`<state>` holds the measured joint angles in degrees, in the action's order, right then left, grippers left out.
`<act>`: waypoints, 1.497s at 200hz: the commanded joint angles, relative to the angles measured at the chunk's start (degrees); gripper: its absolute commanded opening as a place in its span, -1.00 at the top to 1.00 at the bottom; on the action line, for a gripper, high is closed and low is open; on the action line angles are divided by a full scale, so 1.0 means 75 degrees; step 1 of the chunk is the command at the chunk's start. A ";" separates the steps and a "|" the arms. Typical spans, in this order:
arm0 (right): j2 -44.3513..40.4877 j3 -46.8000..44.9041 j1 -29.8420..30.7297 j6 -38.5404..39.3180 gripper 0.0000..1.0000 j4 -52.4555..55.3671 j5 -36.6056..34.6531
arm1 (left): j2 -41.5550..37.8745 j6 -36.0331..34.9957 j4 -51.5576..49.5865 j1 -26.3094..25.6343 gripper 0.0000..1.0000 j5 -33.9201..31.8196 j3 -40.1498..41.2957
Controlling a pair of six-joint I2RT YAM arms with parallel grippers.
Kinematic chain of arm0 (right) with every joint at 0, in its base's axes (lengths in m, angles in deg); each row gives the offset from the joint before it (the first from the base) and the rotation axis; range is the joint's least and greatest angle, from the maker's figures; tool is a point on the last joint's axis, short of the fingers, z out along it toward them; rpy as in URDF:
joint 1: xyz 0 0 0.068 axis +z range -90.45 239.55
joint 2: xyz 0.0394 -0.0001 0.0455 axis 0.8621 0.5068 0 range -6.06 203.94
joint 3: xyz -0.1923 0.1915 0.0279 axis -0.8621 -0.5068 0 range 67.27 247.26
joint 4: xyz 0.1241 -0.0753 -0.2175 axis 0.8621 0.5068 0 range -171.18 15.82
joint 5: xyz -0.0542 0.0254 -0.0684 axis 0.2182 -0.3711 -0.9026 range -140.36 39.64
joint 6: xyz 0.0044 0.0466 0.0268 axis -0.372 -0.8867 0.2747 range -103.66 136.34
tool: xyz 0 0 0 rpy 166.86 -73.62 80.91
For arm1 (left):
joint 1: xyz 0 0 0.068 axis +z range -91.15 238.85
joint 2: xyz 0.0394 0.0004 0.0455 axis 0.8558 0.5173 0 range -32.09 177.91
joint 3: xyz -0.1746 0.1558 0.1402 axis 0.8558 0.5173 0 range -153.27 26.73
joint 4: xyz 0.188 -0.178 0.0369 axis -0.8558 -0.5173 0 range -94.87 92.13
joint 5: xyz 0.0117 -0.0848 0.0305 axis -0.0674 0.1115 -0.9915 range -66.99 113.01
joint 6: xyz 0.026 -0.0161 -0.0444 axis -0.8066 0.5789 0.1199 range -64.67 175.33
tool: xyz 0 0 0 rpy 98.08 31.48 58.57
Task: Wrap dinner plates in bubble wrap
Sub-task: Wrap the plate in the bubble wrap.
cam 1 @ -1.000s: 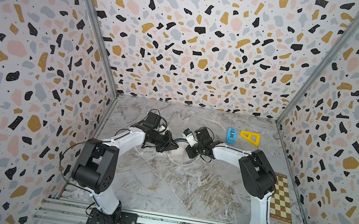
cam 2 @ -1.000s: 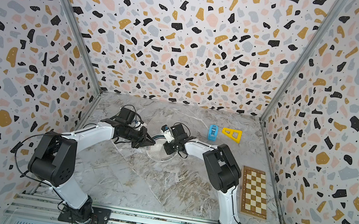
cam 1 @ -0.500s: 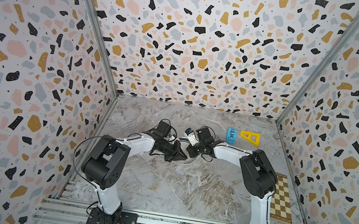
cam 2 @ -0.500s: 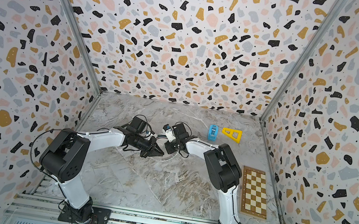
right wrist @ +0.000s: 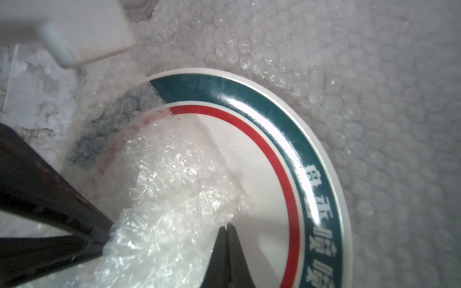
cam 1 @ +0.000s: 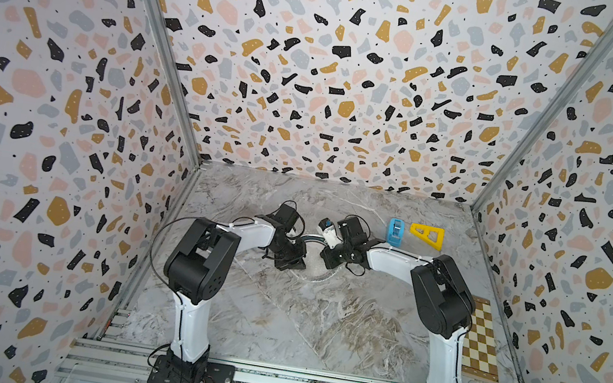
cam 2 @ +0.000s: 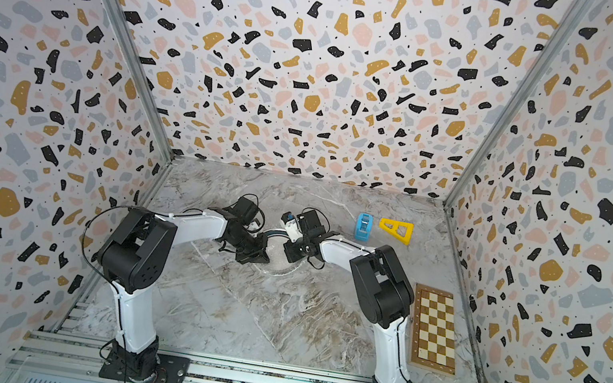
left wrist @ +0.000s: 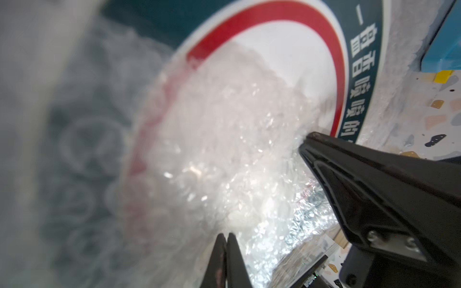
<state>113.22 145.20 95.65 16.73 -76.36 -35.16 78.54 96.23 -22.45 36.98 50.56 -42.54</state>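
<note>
The dinner plate (right wrist: 264,172) is white with a dark teal rim band, white characters and a red ring; in both top views only an arc of its rim (cam 1: 310,237) (cam 2: 275,232) shows between the arms. The bubble wrap (right wrist: 349,87) lies under it, and a bunched fold (right wrist: 174,179) (left wrist: 224,139) covers part of its face. My left gripper (left wrist: 227,235) (cam 1: 295,263) is shut on that fold over the plate. My right gripper (right wrist: 226,225) (cam 1: 327,261) is shut, its tips at the fold's edge over the plate's white middle.
A blue tape dispenser (cam 1: 394,232) and a yellow triangular piece (cam 1: 427,236) stand behind the right arm. A brown-and-cream checkered board (cam 1: 482,340) lies along the right wall. The two wrists are close together over the plate.
My left arm has swung right from beside the plate to over it, bringing the wrap fold onto the plate, and its jaws have closed a little more. The right arm has barely moved.
</note>
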 commanded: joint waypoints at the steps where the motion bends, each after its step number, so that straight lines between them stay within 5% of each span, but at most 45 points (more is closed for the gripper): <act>1: -0.0461 -0.0238 -0.0127 -0.0243 1.00 0.0211 -0.0050 | 0.0119 -0.0289 -0.0385 0.0068 0.91 -0.1041 -0.0047; 39: -0.0795 -0.0416 -0.0157 -0.0355 0.92 0.0108 -0.0023 | 0.0260 -0.0299 -0.0276 0.0068 0.91 -0.1189 0.0037; 61: -0.1033 -0.0450 -0.0160 -0.0366 0.40 0.0051 -0.0011 | 0.0341 -0.0299 -0.0210 0.0066 0.91 -0.1123 0.0073; 76: -0.1243 -0.0468 -0.0158 -0.0389 0.30 0.0090 -0.0062 | 0.0396 -0.0247 -0.0136 0.0068 0.91 -0.0996 0.0101; 112: -0.1712 -0.0611 -0.0132 -0.0554 0.33 0.0187 0.0337 | 0.0469 -0.0166 -0.0022 0.0068 0.91 -0.0769 0.0143; 170: -0.0973 -0.0627 0.0045 -0.1184 0.72 -0.0093 0.1231 | 0.0463 -0.0064 0.0108 0.0068 0.91 -0.0327 0.0102; 239: -0.0276 0.0110 0.0015 -0.1082 0.78 -0.0152 0.1237 | 0.0770 -0.0134 0.0345 0.0068 0.83 0.0905 -0.0125; 299: -0.0280 0.0134 0.0017 -0.1100 0.78 -0.0358 0.1336 | 0.0894 -0.0102 0.0212 0.0074 0.75 0.0999 -0.0207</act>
<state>111.85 144.96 95.80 8.64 -78.45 -25.91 82.69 95.40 -18.65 37.84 59.08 -44.25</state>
